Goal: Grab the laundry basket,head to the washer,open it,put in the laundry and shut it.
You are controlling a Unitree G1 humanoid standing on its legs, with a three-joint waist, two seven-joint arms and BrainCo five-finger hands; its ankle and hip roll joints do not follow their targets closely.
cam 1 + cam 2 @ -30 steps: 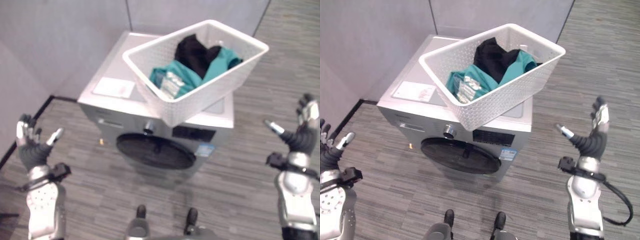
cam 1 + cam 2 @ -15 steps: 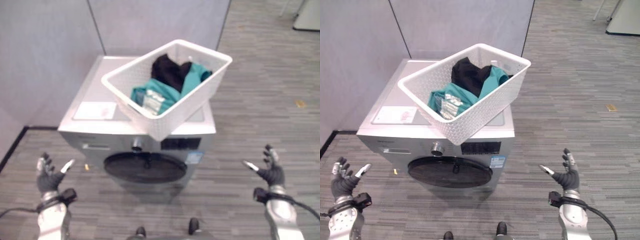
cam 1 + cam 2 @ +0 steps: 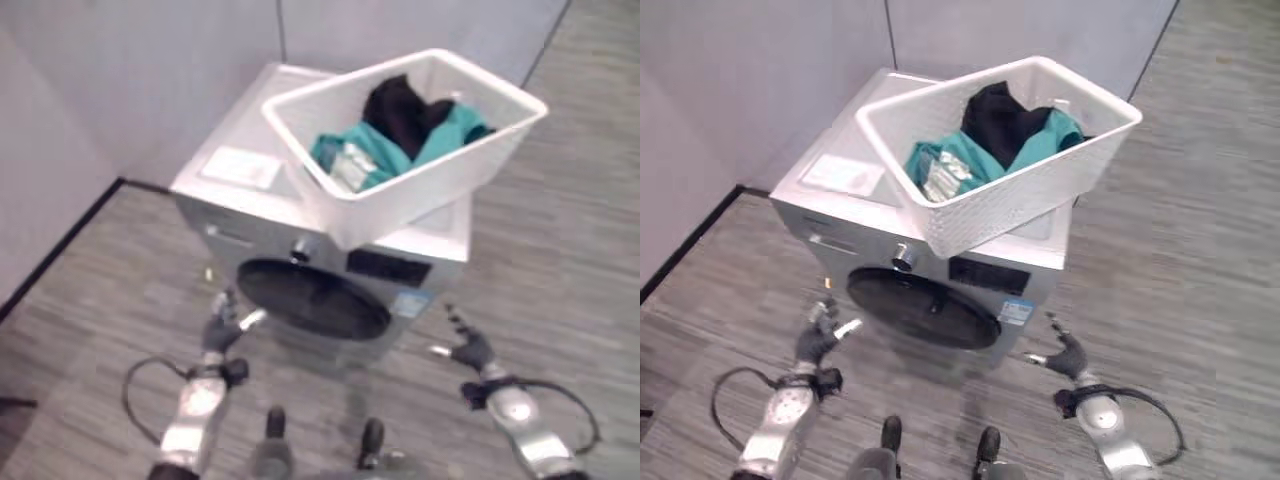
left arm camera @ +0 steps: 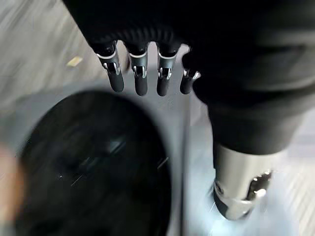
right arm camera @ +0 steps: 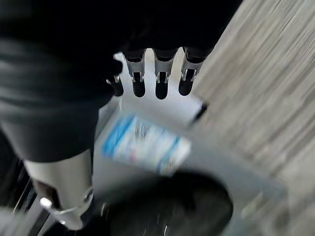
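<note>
Laundry basket (image 3: 1000, 160), holding clothes (image 3: 990, 140), sits overhanging on the washer (image 3: 930, 260); your left hand (image 3: 820, 335) and right hand (image 3: 1065, 352), fingers apart and empty, flank the door (image 3: 923, 310); jolting the washer could tip it.

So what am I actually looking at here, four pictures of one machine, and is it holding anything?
Yes, one moment seen by four cameras on a walking robot. Two sit in its head and look down at a washer whose round dark door is closed. A white laundry basket rests crooked on top, holding teal clothes and black clothes. The other two cameras ride on the wrists, looking along each hand at the washer's front. The left hand and right hand hang low on either side of the door, fingers straight, holding nothing.
</note>
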